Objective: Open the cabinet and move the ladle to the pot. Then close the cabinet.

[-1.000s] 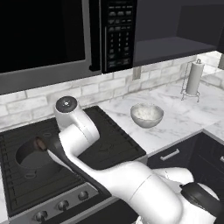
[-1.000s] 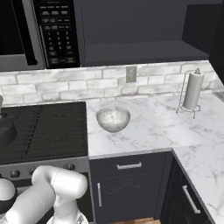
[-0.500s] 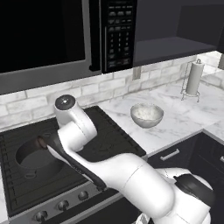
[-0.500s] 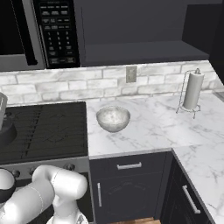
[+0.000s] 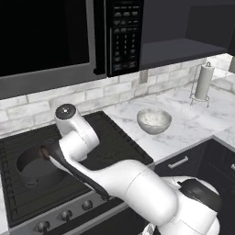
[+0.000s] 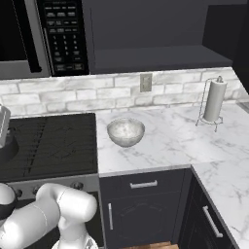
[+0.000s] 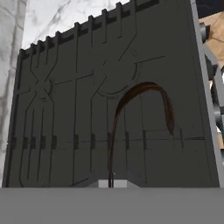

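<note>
You see the ladle [image 7: 139, 114] as a thin dark-brown rim arcing up from the bottom of the hand view, its cup edge-on; below lies the black grated stove [image 7: 65, 109], with marble counter [image 7: 52, 15] beyond; in the left base view the pot [image 5: 34, 164] sits on the stove beside the arm; whether the gripper pinches the ladle, you cannot tell

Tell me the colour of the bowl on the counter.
The bowl is pale, speckled grey-white; the right base view shows it best.
</note>
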Motion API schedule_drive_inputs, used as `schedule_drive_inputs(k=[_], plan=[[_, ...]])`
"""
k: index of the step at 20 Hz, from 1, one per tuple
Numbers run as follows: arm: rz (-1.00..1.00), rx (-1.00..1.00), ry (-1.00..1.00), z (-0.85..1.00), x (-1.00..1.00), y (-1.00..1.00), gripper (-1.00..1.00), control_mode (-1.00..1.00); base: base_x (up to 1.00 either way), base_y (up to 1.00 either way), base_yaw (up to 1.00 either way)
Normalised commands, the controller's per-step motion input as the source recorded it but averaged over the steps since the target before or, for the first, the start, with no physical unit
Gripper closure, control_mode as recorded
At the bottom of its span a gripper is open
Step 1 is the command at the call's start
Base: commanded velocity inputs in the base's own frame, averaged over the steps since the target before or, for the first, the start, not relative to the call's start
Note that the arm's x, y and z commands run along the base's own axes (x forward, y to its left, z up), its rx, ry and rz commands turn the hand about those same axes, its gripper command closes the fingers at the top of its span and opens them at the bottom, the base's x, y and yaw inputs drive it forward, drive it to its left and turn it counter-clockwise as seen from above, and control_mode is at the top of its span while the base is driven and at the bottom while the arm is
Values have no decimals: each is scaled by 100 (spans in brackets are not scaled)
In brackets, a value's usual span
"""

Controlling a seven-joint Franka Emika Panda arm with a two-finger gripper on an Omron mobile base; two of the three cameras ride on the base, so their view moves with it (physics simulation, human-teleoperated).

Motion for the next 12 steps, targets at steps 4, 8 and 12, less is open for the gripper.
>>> schedule_drive_inputs(k=[4,8,12], plan=[[0,0,18,-9,21,0,100,-100,0,0,0],[0,0,17,-12,18,0,100,-100,0,0,0],[0,0,16,-18,13,6,100,-100,0,0,0]])
